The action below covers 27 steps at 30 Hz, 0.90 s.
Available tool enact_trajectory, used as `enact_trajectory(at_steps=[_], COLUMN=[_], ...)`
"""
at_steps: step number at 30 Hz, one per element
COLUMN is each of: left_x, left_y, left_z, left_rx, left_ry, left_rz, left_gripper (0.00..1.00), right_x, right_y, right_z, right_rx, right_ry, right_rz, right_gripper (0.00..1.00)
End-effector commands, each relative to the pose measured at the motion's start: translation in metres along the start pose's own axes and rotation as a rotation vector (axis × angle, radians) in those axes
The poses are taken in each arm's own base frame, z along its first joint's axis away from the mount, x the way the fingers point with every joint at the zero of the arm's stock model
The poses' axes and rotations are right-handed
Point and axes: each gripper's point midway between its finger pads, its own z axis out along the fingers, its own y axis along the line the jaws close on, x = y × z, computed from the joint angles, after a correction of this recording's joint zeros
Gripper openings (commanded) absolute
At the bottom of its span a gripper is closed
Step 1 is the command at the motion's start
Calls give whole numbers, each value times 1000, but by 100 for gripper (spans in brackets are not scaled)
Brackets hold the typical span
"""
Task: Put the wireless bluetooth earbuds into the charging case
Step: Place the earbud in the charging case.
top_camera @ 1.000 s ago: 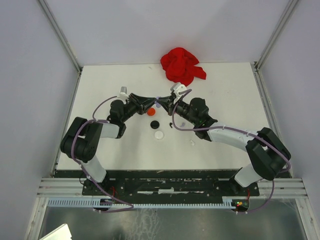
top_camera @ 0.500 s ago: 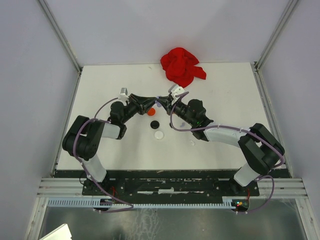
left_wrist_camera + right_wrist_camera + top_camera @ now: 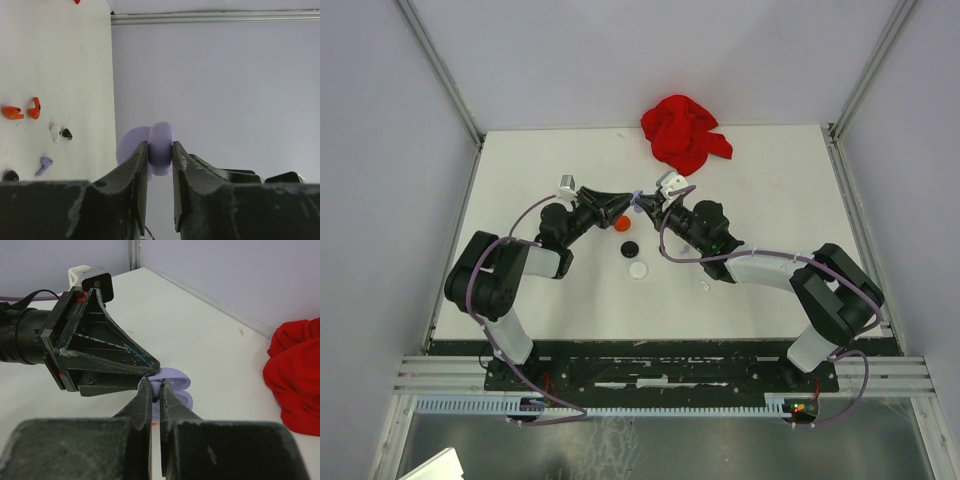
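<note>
A lilac charging case (image 3: 161, 131) hangs above the table with its lid open, and my left gripper (image 3: 160, 148) is shut on it. The top view shows the case (image 3: 636, 204) between my left gripper (image 3: 623, 206) and my right gripper (image 3: 647, 205). In the right wrist view my right gripper (image 3: 155, 380) is shut on a small lilac earbud (image 3: 156, 393) with a dark tip, right at the open case (image 3: 176, 384). More earbuds lie on the table: two red ones (image 3: 12, 112), a white one (image 3: 55, 132), a black one (image 3: 67, 134) and a lilac one (image 3: 45, 164).
A red cloth (image 3: 685, 131) lies at the back of the table. Below the grippers lie a red disc (image 3: 622, 223), a black disc (image 3: 630, 248) and a white disc (image 3: 638, 269). A tiny pale earbud (image 3: 704, 286) rests by the right forearm.
The right arm has shifted a little to the left, bringing its gripper closer to the case. The left arm and the case have stayed put.
</note>
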Motion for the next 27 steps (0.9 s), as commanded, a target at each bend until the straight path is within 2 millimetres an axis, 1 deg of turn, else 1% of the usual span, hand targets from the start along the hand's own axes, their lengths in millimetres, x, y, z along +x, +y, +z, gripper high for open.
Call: enact_trajectory(at_steps=[1, 14, 20, 22, 25, 27], left_x=[6, 2, -1, -2, -3, -4], left_y=[-25, -28, -30, -31, -31, -31], left_z=[-3, -2, 2, 3, 3, 4], left_rx=[87, 97, 104, 106, 106, 106], left_ry=[22, 4, -3, -7, -10, -14], left_rz=[-8, -18, -24, -24, -26, -26], left_gripper=[3, 3, 3, 3, 3, 3], right_x=[-10, -5, -2, -1, 1, 1], right_y=[-3, -3, -2, -2, -2, -1], right_z=[3, 1, 0, 0, -1, -1], right_rx=[23, 28, 30, 30, 31, 30], right_ry=[-52, -28, -10, -3, 3, 5], right_rz=[-13, 14, 31, 35, 44, 48], right_gripper=[1, 3, 13, 19, 23, 28])
